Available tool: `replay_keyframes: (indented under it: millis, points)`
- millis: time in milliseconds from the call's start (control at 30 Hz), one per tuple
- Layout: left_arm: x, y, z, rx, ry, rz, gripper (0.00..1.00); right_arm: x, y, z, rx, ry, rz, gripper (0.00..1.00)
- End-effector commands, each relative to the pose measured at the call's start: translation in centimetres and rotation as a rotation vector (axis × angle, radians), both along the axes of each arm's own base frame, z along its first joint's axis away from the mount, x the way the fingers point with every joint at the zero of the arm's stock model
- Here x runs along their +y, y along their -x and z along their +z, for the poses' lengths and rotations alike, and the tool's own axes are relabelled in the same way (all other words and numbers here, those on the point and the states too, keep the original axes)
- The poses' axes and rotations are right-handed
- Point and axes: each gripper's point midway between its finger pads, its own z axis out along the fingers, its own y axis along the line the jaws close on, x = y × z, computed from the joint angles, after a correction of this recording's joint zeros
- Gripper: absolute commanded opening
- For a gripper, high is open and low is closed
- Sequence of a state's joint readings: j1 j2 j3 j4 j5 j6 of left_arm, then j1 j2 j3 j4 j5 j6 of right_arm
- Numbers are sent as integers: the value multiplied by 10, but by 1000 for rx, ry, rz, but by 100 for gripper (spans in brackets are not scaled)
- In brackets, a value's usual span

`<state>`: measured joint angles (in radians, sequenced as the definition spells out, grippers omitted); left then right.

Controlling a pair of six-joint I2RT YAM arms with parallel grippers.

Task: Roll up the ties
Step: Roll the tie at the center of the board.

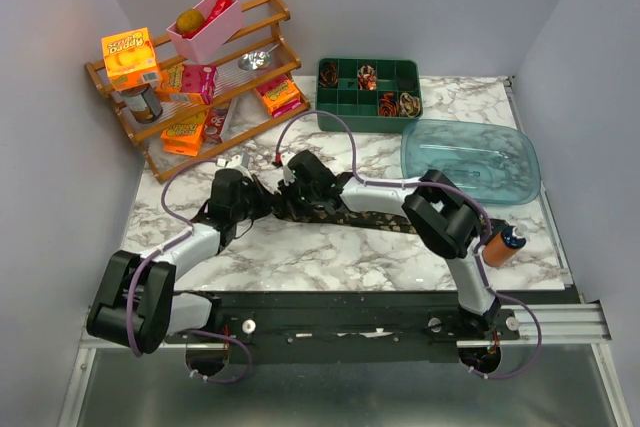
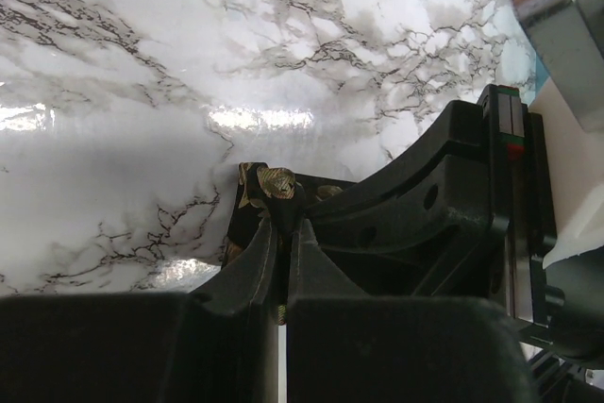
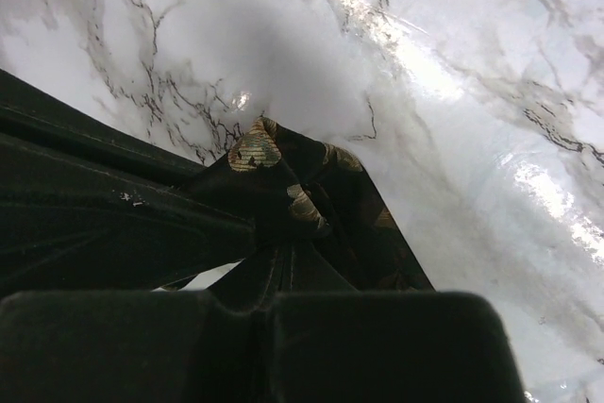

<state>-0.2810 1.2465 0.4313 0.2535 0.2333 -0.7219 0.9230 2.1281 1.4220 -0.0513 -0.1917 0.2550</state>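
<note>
pinched shut on one end of the tie [image 1: 372, 219]: left gripper [image 2: 281, 214] and right gripper [image 3: 281, 247], side by side. lying mid marble table [image 1: 300, 257], long axis trailing toward 3 o'clock under the right arm; probably to be rolled that way.

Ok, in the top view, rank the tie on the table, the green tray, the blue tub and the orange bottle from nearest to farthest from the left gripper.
From the left gripper:
1. tie, pinched in it, mid-table.
2. green tray, behind and to the right.
3. blue tub, farther right.
4. orange bottle, far right, by the right arm.
</note>
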Motion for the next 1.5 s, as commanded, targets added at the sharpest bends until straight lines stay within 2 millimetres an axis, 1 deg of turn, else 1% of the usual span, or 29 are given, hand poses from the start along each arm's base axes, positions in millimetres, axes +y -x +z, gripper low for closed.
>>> replay_keyframes:
  millis: [0,200,433,467,500,567,667,833,967,1133,1233,1267,1300,1333,1400,1433,1467]
  points:
    - [-20,-2,10,-27,34,-53,1,3,3,-9,48,-6,3,1]
    - [-31,-2,13,-33,38,-64,0,5,6,-8,76,-38,6,1]
    - [-30,-2,20,-57,36,-45,0,0,9,-4,97,-59,-1,1]
    - [-29,-3,25,-75,39,-40,0,3,8,0,89,-82,1,1]
    - [-29,-2,26,-81,39,-37,0,3,6,2,85,-91,-1,1]
    - [-29,-2,31,-96,40,-34,0,3,8,1,92,-96,2,1]
    - [-29,-1,33,-102,37,-38,0,4,7,4,98,-115,0,1]
    - [-29,1,29,-90,28,-36,0,2,2,5,121,-147,-14,1]
    - [-33,4,21,-71,20,-53,0,1,0,4,154,-172,-20,1]
    - [-35,6,16,-57,-30,-60,0,2,-4,8,161,-196,-14,1]
    - [-26,5,9,-36,-97,-23,0,1,-5,17,153,-209,-15,1]
    - [-21,3,7,-30,-125,5,0,1,-4,20,153,-212,-11,1]
    - [-18,6,3,-8,-145,8,0,1,-4,22,154,-218,-9,1]
    - [-13,4,3,-6,-167,33,0,1,-5,31,145,-233,-5,1]
    - [1,3,-1,14,-221,95,0,1,-4,40,141,-248,5,1]
    - [6,1,0,15,-240,118,0,1,-4,51,128,-263,8,1]
    - [10,0,3,13,-254,141,0,0,-4,56,124,-270,11,1]
